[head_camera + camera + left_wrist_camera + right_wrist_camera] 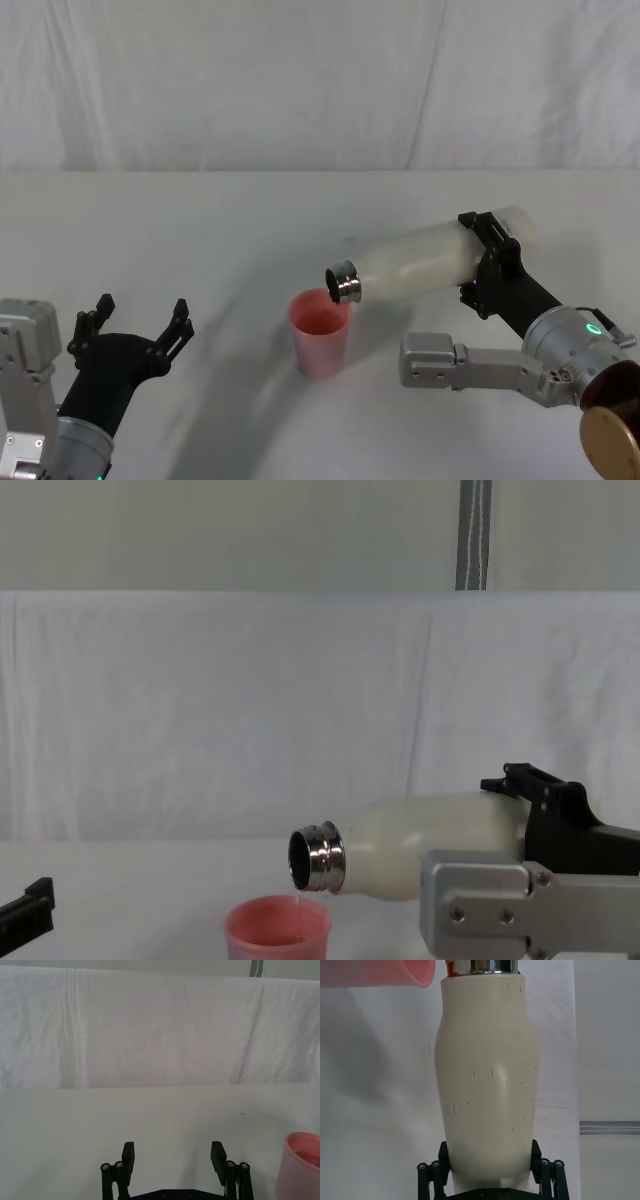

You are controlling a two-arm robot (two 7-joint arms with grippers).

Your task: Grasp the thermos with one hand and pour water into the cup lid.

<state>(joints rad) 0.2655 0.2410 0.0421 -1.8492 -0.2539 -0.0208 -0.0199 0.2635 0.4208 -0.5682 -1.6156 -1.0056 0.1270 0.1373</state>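
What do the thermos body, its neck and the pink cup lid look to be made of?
Thermos body: cream-white matte coating, probably painted metal; the right wrist view shows small dark scuffs and a soft highlight. Its neck: shiny threaded steel, mirror-like reflections. Cup lid: salmon-pink, smooth with a soft sheen, likely plastic. The right end effector holds the thermos tilted over the cup lid.

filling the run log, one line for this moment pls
pour | right gripper holds thermos tipped over cup | left gripper open, idle
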